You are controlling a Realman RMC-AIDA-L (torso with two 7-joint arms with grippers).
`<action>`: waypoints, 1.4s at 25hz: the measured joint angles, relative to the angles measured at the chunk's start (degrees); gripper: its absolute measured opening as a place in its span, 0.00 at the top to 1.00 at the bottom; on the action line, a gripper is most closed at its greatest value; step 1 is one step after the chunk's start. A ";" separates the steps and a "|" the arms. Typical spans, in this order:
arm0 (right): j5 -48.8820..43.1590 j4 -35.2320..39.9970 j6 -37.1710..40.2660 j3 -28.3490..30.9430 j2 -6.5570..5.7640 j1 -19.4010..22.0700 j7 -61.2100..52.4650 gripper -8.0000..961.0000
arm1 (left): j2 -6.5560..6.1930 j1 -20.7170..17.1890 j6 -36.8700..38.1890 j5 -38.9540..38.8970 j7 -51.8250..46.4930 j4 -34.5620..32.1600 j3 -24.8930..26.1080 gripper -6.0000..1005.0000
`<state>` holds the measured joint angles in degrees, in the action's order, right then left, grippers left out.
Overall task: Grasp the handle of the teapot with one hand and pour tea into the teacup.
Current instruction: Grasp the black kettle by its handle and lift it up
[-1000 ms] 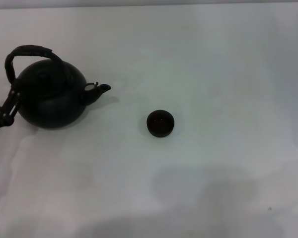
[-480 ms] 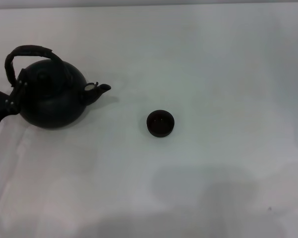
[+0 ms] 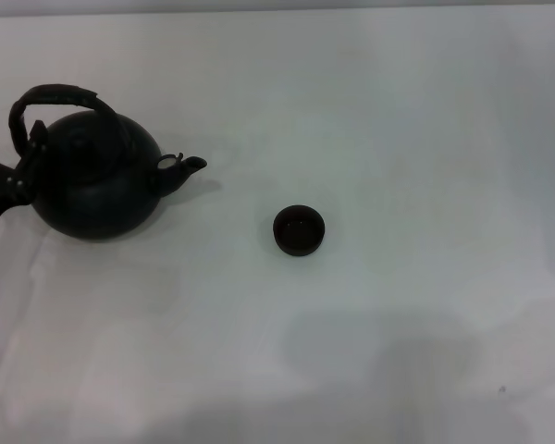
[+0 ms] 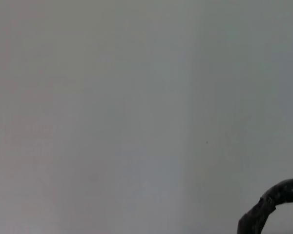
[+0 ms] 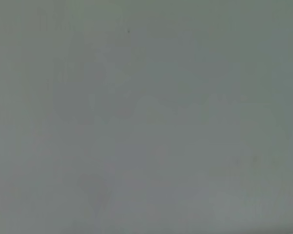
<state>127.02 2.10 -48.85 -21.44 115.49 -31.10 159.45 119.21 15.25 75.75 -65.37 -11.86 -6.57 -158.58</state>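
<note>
The black teapot (image 3: 97, 185) stands upright at the left of the white table, its spout (image 3: 190, 166) pointing right toward the teacup (image 3: 299, 229). The small dark teacup stands upright near the table's middle, well apart from the pot. The arched handle (image 3: 60, 92) rises over the pot, and a piece of it shows in the left wrist view (image 4: 276, 200). My left gripper (image 3: 9, 129) comes in from the left edge at the handle's left leg. It is open, with one finger (image 3: 28, 162) lying in front of the pot's left side. My right gripper is out of view.
The white table (image 3: 398, 139) stretches to the right of and behind the cup. Soft shadows lie on its front part (image 3: 379, 361). The right wrist view shows only bare table surface (image 5: 146, 117).
My left gripper has moved along the pot's left side, toward the handle's left leg. The teapot and teacup have not moved.
</note>
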 joint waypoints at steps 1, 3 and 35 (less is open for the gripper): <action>0.01 -0.02 0.02 0.00 0.00 -0.01 -0.03 0.13 | -0.04 0.13 -0.31 0.06 0.00 0.04 -0.06 0.23; 0.02 -0.04 0.23 0.00 0.00 -0.01 -0.07 0.13 | -0.14 0.32 -0.95 0.22 0.00 0.16 -0.28 0.24; 0.06 0.13 2.11 0.00 0.00 -0.01 -1.52 0.13 | -0.55 4.97 0.19 1.95 4.90 2.34 -0.44 0.89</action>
<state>127.09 2.22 -46.74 -21.44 115.49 -31.12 157.93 118.66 20.22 75.94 -63.42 -6.96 -4.23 -159.02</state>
